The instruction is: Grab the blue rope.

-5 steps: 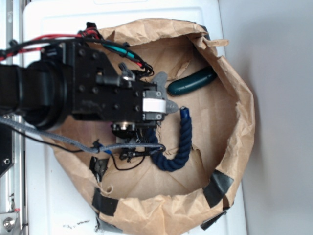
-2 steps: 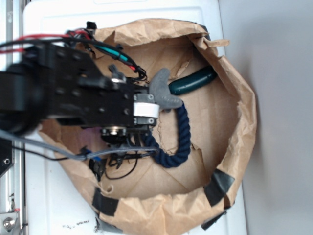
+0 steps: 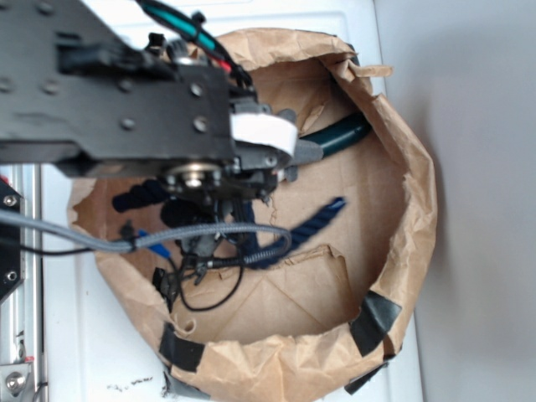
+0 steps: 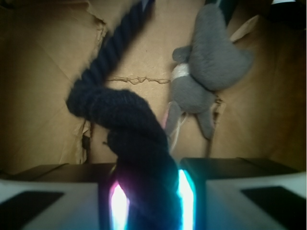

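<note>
The blue rope (image 4: pixel 139 139) is thick, twisted and navy. In the wrist view it runs up from between my two fingers and bends toward the top of the frame. My gripper (image 4: pixel 148 201) is shut on it, with lit pads pressing both sides. In the exterior view the rope's free part (image 3: pixel 314 219) hangs slanted above the brown paper floor, its brighter blue tip to the right. The gripper itself is hidden under the black arm (image 3: pixel 126 92).
A crumpled brown paper bag wall (image 3: pixel 410 193) rings the work area, with black tape patches (image 3: pixel 375 322). A dark green cylinder (image 3: pixel 343 134) lies at the back. A grey plush toy (image 4: pixel 206 72) lies beside it. A grey braided cable (image 3: pixel 193 234) loops below the arm.
The arm has risen toward the exterior camera and shifted up the frame. The rope has come off the paper floor; its free end swung from upright to a slant.
</note>
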You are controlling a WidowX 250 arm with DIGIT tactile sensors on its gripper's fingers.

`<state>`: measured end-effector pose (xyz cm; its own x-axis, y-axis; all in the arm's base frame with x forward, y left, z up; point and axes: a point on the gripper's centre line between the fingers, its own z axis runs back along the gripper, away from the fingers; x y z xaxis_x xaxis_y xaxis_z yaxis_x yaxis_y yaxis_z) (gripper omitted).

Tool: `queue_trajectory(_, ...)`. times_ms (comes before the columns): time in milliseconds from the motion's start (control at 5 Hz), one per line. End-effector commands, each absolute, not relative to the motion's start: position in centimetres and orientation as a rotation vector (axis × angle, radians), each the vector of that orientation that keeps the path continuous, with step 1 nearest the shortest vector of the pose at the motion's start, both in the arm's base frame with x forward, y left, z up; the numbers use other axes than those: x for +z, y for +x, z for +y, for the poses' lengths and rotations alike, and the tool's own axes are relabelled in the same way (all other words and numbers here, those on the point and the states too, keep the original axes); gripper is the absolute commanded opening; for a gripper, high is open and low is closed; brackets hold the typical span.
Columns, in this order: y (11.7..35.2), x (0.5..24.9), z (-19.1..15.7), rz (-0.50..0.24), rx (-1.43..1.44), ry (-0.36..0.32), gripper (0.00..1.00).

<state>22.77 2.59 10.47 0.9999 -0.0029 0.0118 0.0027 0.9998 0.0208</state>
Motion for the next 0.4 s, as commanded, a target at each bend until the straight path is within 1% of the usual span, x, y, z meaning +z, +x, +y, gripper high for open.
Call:
queue_trajectory(0,22.83,13.77,2.83,-0.097,-0.002,0.017,0.00)
queue_trajectory(200,23.04,13.17,2.48,-0.057,-0.024,0.125,0.84)
